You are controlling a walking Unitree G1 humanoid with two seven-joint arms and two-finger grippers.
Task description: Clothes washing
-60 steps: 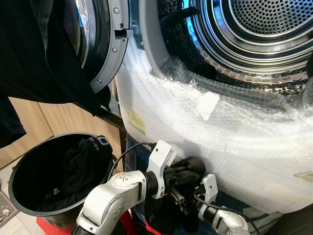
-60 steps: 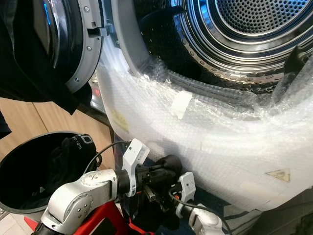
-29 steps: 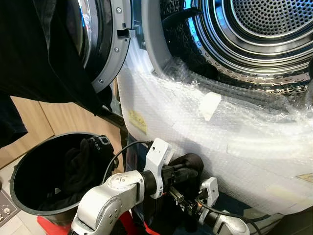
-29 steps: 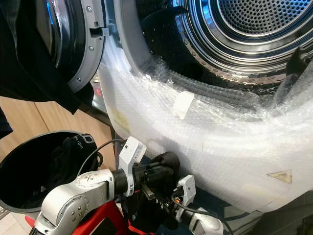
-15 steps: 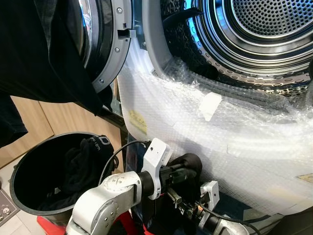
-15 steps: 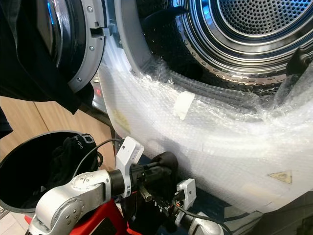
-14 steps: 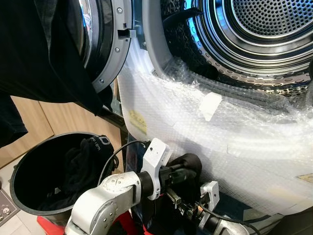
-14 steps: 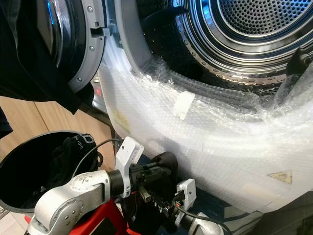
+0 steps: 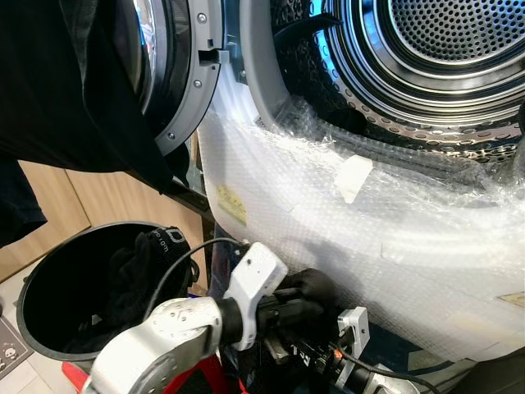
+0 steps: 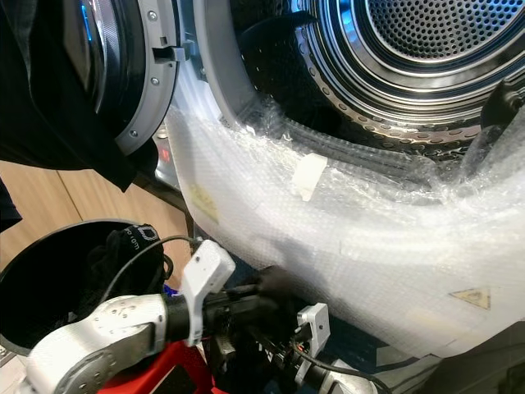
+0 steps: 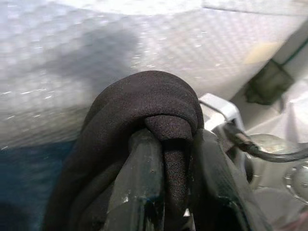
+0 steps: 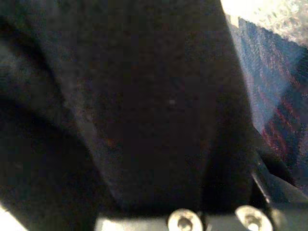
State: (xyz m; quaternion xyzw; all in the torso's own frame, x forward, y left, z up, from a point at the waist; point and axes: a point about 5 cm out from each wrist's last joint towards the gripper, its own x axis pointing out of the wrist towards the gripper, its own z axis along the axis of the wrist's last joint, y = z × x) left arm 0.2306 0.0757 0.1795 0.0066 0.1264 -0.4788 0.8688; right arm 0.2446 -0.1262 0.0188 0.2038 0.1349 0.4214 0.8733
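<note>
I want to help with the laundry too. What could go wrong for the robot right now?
The left gripper pinches only a fold of the black garment, so it might slip out and drop when lifted.

The bubble wrap bulges over the washer's front just under the drum opening, so the garment could snag there.

Dark clothes also hang over the open door and may get in the way.

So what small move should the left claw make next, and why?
Probably lift: the left claw is shut on the black garment, low against the bubble-wrapped front of the washer, well below the open drum.
</note>
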